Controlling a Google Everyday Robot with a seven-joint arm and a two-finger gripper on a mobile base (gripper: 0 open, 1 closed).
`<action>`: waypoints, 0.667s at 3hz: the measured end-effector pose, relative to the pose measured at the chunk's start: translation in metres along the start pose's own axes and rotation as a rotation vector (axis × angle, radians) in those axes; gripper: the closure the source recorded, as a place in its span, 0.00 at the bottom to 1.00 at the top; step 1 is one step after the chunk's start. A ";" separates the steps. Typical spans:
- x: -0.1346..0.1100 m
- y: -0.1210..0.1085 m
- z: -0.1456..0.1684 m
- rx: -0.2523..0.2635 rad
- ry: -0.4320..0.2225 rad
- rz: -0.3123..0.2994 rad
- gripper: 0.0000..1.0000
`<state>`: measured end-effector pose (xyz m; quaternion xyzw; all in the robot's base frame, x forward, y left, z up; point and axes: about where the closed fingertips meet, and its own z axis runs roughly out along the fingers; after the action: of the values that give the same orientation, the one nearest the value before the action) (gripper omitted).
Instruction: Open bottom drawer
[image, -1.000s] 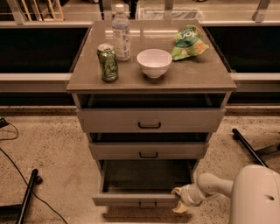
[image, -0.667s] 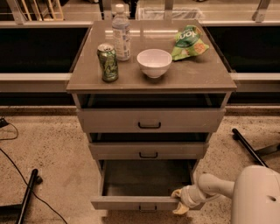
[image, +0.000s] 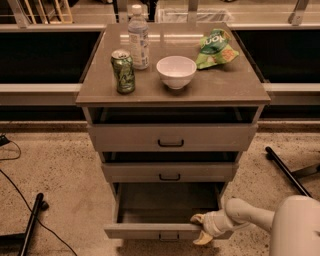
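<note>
Bottom drawer (image: 140, 231): It is the lowest of the three, near the floor. It is pulled out a long way, and you can see its plain grey inside, with nothing in it.
What changed: A moment ago the front sat a little further back. It has slid out a bit more toward the camera, only a small bit.
Little black handle (image: 169, 236): It sits in the middle of the drawer front. Nothing is touching it.
Gripper (image: 201, 229): It is at the right end of the drawer front, right up against the top edge, and it has come forward with the drawer.
Claw state: It is part open, not squeezing the front.
Arm (image: 250, 214): The white arm comes in from the bottom right corner and reaches left to the drawer.
What it means: I think the job is nearly done, or done already, because the drawer is wide open. A little more pull may be all that is left.
Middle drawer (image: 170, 171): It sticks out a little above the bottom one.
Top drawer (image: 170, 137): It sticks out a little too.
Cabinet top (image: 230, 87): A green can (image: 123, 71), a water bottle (image: 138, 37), a white bowl (image: 176, 71) and a green snack bag (image: 216, 49) stand there, just as before.
</note>
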<state>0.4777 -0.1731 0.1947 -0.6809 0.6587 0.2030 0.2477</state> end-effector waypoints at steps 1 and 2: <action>-0.008 -0.027 -0.010 0.022 -0.020 -0.043 0.38; -0.016 -0.058 -0.031 0.044 -0.013 -0.073 0.33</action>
<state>0.5334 -0.1786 0.2325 -0.6975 0.6360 0.1838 0.2743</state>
